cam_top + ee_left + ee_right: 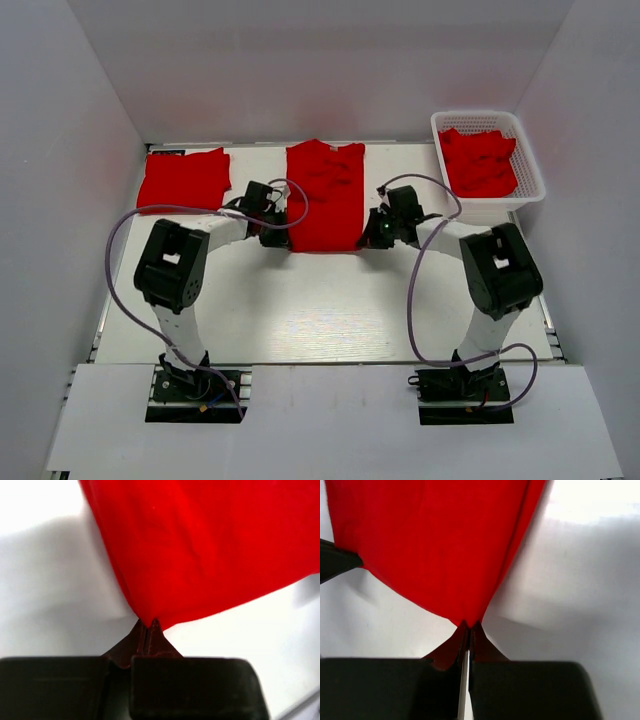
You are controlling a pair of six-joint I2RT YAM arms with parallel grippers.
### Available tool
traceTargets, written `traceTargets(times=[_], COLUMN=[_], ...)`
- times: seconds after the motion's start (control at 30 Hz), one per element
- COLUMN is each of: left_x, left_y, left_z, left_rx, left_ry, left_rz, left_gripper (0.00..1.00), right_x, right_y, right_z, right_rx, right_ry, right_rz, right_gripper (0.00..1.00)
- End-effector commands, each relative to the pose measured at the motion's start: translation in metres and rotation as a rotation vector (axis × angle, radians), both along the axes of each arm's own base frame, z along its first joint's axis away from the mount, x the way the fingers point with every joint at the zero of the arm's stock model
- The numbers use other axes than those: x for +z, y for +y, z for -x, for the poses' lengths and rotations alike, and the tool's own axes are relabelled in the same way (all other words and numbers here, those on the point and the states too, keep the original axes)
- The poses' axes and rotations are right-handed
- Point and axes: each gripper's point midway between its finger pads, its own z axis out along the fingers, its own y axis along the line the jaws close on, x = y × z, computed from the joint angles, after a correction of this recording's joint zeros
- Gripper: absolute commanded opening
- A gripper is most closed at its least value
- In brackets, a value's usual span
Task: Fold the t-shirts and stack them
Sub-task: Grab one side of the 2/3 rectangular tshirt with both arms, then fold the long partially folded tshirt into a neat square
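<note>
A red t-shirt (326,195) lies as a long folded strip on the white table, running from the back edge toward the middle. My left gripper (274,236) is shut on its near left corner, seen in the left wrist view (148,623). My right gripper (374,236) is shut on its near right corner, seen in the right wrist view (469,625). Both corners are lifted slightly off the table. A folded red t-shirt (184,179) lies at the back left.
A white basket (529,165) at the back right holds more crumpled red t-shirts (480,162). White walls enclose the table on three sides. Purple cables loop beside each arm.
</note>
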Motion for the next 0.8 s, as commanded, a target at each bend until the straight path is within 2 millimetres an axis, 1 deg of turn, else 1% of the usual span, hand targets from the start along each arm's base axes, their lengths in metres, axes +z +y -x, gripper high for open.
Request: traceTargets(times=[0.0, 0.03, 0.07, 0.1, 0.13, 0.17, 0.2, 0.23, 0.3, 0.33, 0.37, 0.4, 0.43, 0.47, 0.5, 0.53, 0.57, 0.6, 0.63, 0.67, 0.7, 0.73, 0.77], left_x=[0.041, 0.044, 0.055, 0.061, 0.065, 0.073, 0.09, 0.101, 0.119, 0.137, 0.151, 0.158, 0.162, 0.172, 0.177, 0.177, 0.184, 0.175, 0.176, 0.182, 0.18, 0.187, 0.188], left_y=[-0.001, -0.001, 0.003, 0.001, 0.004, 0.0, 0.001, -0.003, -0.006, -0.006, -0.01, -0.009, -0.009, -0.008, -0.009, -0.009, -0.009, -0.01, -0.007, -0.006, -0.003, -0.005, -0.004], left_z=[0.031, 0.043, 0.053, 0.064, 0.076, 0.086, 0.095, 0.102, 0.112, 0.112, 0.112, 0.113, 0.109, 0.106, 0.105, 0.101, 0.094, 0.089, 0.081, 0.072, 0.06, 0.052, 0.045], left_rx=[0.013, 0.01, 0.009, 0.003, 0.008, -0.016, -0.023, -0.045, -0.066, -0.069, -0.081, -0.082, -0.073, -0.068, -0.069, -0.059, -0.051, -0.033, -0.001, 0.025, 0.061, 0.067, 0.08], left_ry=[-0.018, 0.003, -0.011, 0.003, 0.027, 0.025, -0.003, -0.017, -0.036, -0.08, -0.107, -0.119, -0.135, -0.161, -0.172, -0.174, -0.206, -0.187, -0.197, -0.214, -0.218, -0.242, -0.25], left_rz=[0.052, 0.049, 0.055, 0.069, 0.075, 0.097, 0.13, 0.151, 0.186, 0.204, 0.217, 0.222, 0.216, 0.22, 0.225, 0.215, 0.218, 0.206, 0.189, 0.195, 0.183, 0.187, 0.176], left_gripper=[0.0, 0.0, 0.0, 0.0, 0.0, 0.0, 0.0, 0.0, 0.0, 0.0, 0.0, 0.0, 0.0, 0.0, 0.0, 0.0, 0.0, 0.0, 0.0, 0.0, 0.0, 0.0, 0.0], right_x=[0.031, 0.034, 0.027, 0.04, 0.047, 0.054, 0.062, 0.074, 0.08, 0.101, 0.109, 0.113, 0.126, 0.138, 0.149, 0.152, 0.159, 0.162, 0.164, 0.165, 0.167, 0.17, 0.17], right_y=[-0.016, -0.018, -0.024, -0.026, -0.031, -0.036, -0.04, -0.043, -0.049, -0.05, -0.05, -0.053, -0.052, -0.053, -0.052, -0.052, -0.052, -0.051, -0.054, -0.052, -0.05, -0.051, -0.047], right_z=[0.035, 0.042, 0.061, 0.068, 0.076, 0.088, 0.098, 0.101, 0.114, 0.115, 0.116, 0.116, 0.115, 0.112, 0.107, 0.105, 0.1, 0.094, 0.085, 0.078, 0.072, 0.064, 0.052], right_rx=[0.023, 0.025, 0.035, 0.039, 0.038, 0.042, 0.049, 0.048, 0.06, 0.072, 0.075, 0.07, 0.074, 0.068, 0.062, 0.06, 0.048, 0.036, 0.002, -0.014, -0.022, -0.048, -0.062], right_ry=[-0.019, -0.014, 0.036, 0.013, 0.004, 0.005, -0.002, -0.029, -0.011, -0.067, -0.081, -0.088, -0.123, -0.156, -0.196, -0.208, -0.232, -0.244, -0.263, -0.258, -0.272, -0.288, -0.286], right_rz=[0.024, 0.025, 0.04, 0.028, 0.022, 0.026, 0.035, 0.03, 0.048, 0.033, 0.029, 0.037, 0.03, 0.022, 0.013, 0.01, 0.007, 0.004, 0.017, 0.014, 0.012, 0.013, 0.013], right_gripper=[0.0, 0.0, 0.0, 0.0, 0.0, 0.0, 0.0, 0.0, 0.0, 0.0, 0.0, 0.0, 0.0, 0.0, 0.0, 0.0, 0.0, 0.0, 0.0, 0.0, 0.0, 0.0, 0.0])
